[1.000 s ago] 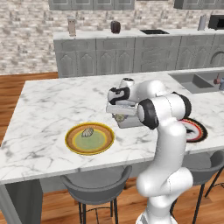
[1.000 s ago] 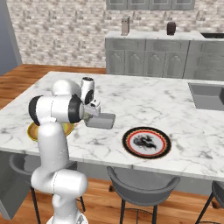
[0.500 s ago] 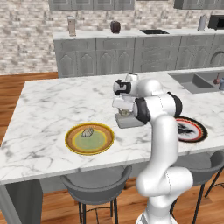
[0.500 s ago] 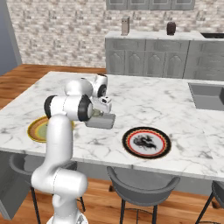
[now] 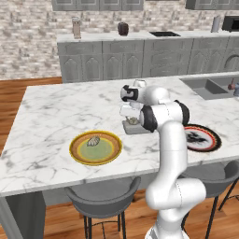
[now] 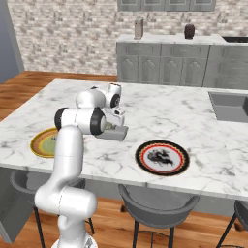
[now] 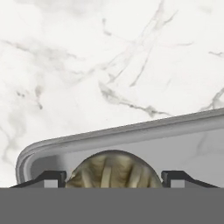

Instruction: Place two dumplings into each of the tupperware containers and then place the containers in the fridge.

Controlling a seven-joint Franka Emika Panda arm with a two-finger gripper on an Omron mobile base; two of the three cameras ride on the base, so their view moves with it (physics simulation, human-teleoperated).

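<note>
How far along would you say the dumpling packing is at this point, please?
Early. Done: nothing is visibly finished. In hand: the gripper hangs over a grey container with a dumpling gripped between its fingers; whether it rests inside, I cannot tell. Left: one dumpling lies on the yellow plate; later the fridge.

Rendered home kitchen. Evidence: marble island counter (image 5: 56,107) with grey stools (image 5: 100,196) tucked under its near edge, sink (image 5: 205,86) set in its right end. Behind it a run of grey panelled cupboards (image 5: 116,60) under a pale worktop, more cupboards (image 6: 164,4) up on a stone-brick wall (image 5: 28,42). Wood plank floor (image 6: 29,85). Tableware on the counter: yellow plate (image 5: 96,148), black-and-red plate (image 6: 162,157), small grey tray (image 6: 112,131). Jars (image 5: 76,28) on the back worktop.
</note>
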